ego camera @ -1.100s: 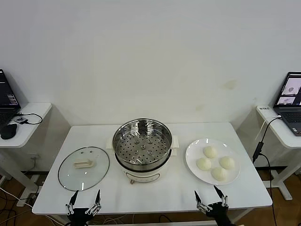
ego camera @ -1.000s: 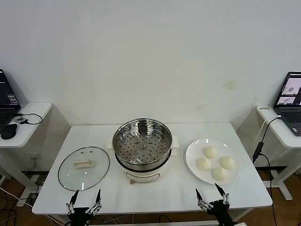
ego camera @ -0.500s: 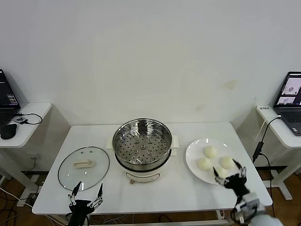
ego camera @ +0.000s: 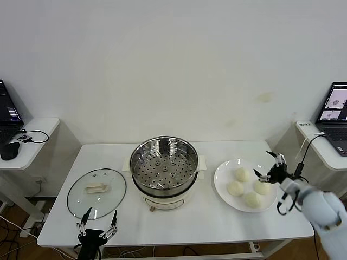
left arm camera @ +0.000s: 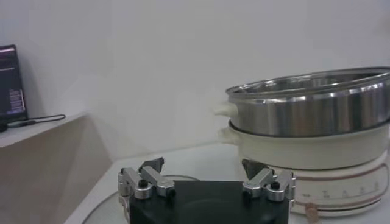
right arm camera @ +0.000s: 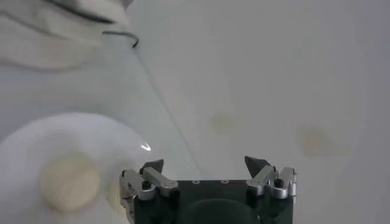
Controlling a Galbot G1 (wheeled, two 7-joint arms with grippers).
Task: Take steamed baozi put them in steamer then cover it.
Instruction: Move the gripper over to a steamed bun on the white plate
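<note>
1. Head view: our right gripper (ego camera: 270,169) hangs above the far right side of the white plate (ego camera: 223,190), jaws spread wide and holding nothing. The four steamed baozi (ego camera: 242,174) sit on that plate, to the right of the steamer (ego camera: 164,166), whose perforated tray is bare. The cover (ego camera: 96,193) lies flat on the table (ego camera: 206,219) to the left of the steamer. Our left gripper (ego camera: 97,226) waits low at the near table edge, just in front of the cover, jaws apart and empty.

2. Left wrist view: we see the steamer's steel wall and cream base close by, and the left gripper's two fingertips (left arm camera: 153,164) standing well apart with nothing between them. This arm has no part in the pick, we judge; it is well placed for the cover later.

3. Right wrist view: the plate and one baozi (right arm camera: 68,181) show below and to one side of the open jaws, so we are not yet centred over a bun.

4. The step in hand, as we judge it, is the first pick. To do it well we should centre the jaws over one bun, probably the right-hand one (ego camera: 263,187) nearest the gripper, come straight down so the fingers straddle it without nudging its neighbours, and close gently, since soft dough is likely to dent or tear under a hard squeeze.
</note>
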